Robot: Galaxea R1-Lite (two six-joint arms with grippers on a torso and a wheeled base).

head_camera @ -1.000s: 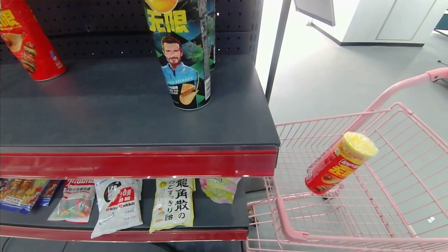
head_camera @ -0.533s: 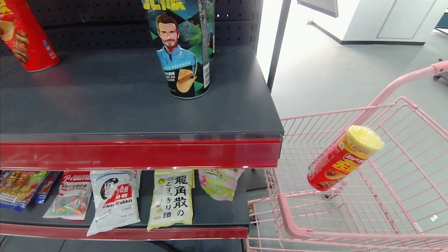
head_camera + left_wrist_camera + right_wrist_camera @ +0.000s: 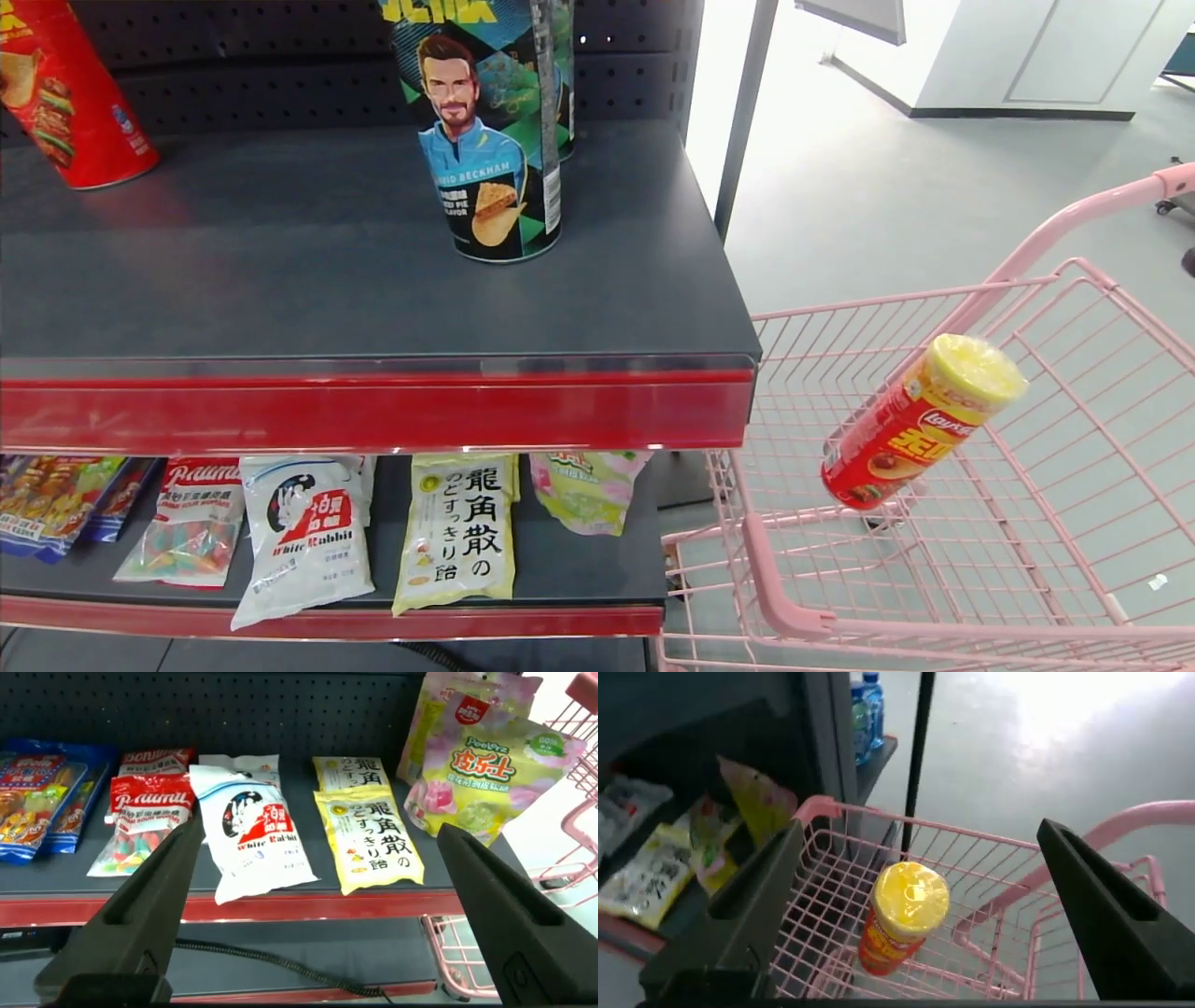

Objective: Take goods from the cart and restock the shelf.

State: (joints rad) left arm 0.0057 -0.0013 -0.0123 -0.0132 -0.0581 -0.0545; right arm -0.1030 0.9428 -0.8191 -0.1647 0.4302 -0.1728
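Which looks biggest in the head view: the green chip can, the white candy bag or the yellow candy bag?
1. Green chip can: largest, though it stands nearer the camera.
2. White candy bag and yellow candy bag: about alike, too close to rank.

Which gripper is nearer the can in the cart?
Right. The right gripper hangs open above the cart, with the can below it; the left gripper faces the bags on the lower shelf.
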